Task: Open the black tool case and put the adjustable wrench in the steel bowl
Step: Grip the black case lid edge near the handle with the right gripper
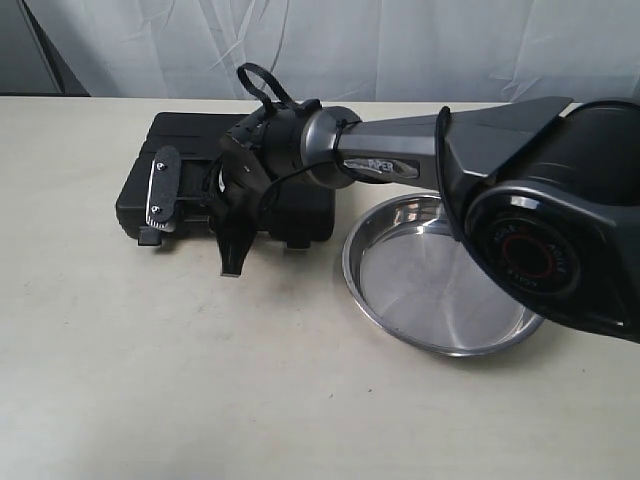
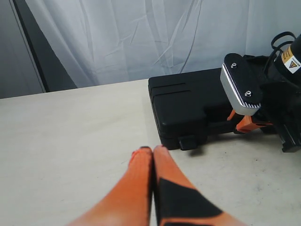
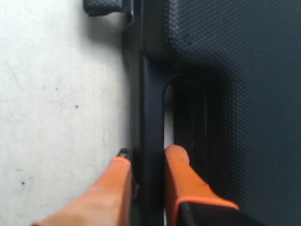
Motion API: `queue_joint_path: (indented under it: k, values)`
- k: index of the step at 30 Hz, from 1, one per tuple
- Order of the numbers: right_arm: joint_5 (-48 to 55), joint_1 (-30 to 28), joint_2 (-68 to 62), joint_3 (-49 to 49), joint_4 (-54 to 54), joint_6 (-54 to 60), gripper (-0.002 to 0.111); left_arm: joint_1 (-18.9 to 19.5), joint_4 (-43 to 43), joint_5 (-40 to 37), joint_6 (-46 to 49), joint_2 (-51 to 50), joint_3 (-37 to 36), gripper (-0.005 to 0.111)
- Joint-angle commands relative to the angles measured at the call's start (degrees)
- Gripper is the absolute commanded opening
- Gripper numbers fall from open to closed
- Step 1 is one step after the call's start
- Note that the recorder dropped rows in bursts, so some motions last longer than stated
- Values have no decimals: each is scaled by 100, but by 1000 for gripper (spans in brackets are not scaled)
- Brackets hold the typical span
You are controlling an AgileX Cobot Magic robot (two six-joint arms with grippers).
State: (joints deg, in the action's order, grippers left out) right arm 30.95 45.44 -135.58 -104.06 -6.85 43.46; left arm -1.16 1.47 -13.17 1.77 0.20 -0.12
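The black tool case (image 1: 185, 135) lies closed on the table, left of the steel bowl (image 1: 430, 285). My right arm reaches across from the right. Its gripper (image 1: 232, 245) sits at the case's front edge between the two latches. In the right wrist view the right gripper (image 3: 149, 157) is shut on the case's handle bar (image 3: 151, 108), one orange finger (image 3: 176, 160) in the handle slot, the other on the table side. My left gripper (image 2: 153, 149) is shut and holds nothing, well above the table, short of the case (image 2: 188, 101). The adjustable wrench is hidden.
One latch (image 2: 188, 141) sticks out at the case's front corner nearest my left gripper; the other (image 1: 295, 243) is near the bowl. White curtain hangs behind the table. The right arm's bulky base joint (image 1: 540, 240) overhangs the bowl's right side.
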Motion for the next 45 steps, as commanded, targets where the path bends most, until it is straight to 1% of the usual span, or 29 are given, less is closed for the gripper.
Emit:
queue_joint_path:
  k: [1, 15, 36, 37, 38, 39, 40, 41, 42, 44, 45]
  values:
    - [73, -15, 256, -33, -19, -53, -1, -6, 21, -12, -5, -20, 12, 0]
    - [304, -15, 391, -33, 727, -65, -1, -6, 21, -12, -5, -20, 12, 0]
    - [304, -15, 119, -33, 722, -42, 0, -6, 21, -12, -5, -20, 12, 0]
    - [304, -15, 105, -33, 722, -28, 4, -6, 21, -12, -5, -20, 12, 0]
    - [291, -15, 105, -33, 722, -3, 15, -6, 21, -12, -5, -20, 12, 0]
    - [273, -15, 105, -33, 722, -3, 23, -6, 21, -12, -5, -20, 12, 0]
    - [222, -15, 105, -33, 685, -3, 33, -6, 21, -12, -5, -20, 12, 0]
    - [197, -15, 105, -33, 685, -3, 35, -6, 21, -12, -5, -20, 12, 0]
    - [197, -15, 105, -33, 685, -3, 33, -6, 21, -12, -5, -20, 12, 0]
    - [197, -15, 105, -33, 685, -3, 22, -6, 21, -12, -5, -20, 12, 0]
    - [197, -15, 105, -33, 685, -3, 15, -6, 21, -12, -5, -20, 12, 0]
